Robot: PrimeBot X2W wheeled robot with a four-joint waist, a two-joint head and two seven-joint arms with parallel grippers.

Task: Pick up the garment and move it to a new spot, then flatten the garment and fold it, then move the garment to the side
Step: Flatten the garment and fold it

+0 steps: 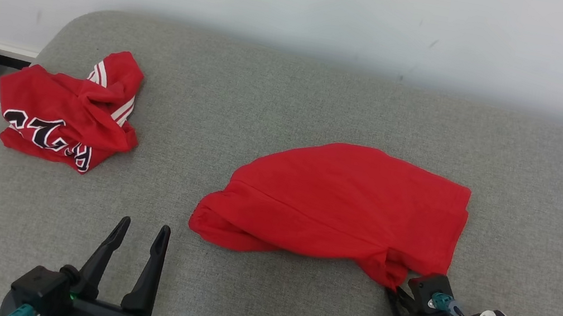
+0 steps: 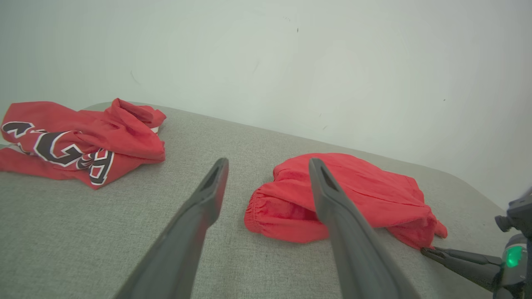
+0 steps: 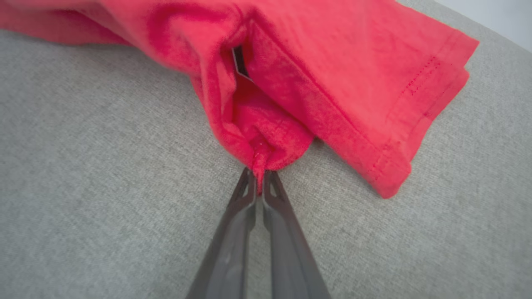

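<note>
Grip matters most: the right claw [image 3: 258, 182] is clenched on a thin pinch at the near corner of the plain red garment [image 1: 342, 201], which lies mid-right on the grey fabric surface [image 1: 292, 92]. Lifting slowly should keep the pinch from slipping. The left claw [image 1: 142, 232] is released and empty. Count: two red garments, with the lettered garment [image 1: 62, 117] at the left, and two claws.

Right claw [image 3: 259, 182] pinching red garment [image 3: 332, 66] corner, grey surface [image 3: 104, 187].

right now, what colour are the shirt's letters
Black letters outlined in white; left wrist view.
</note>
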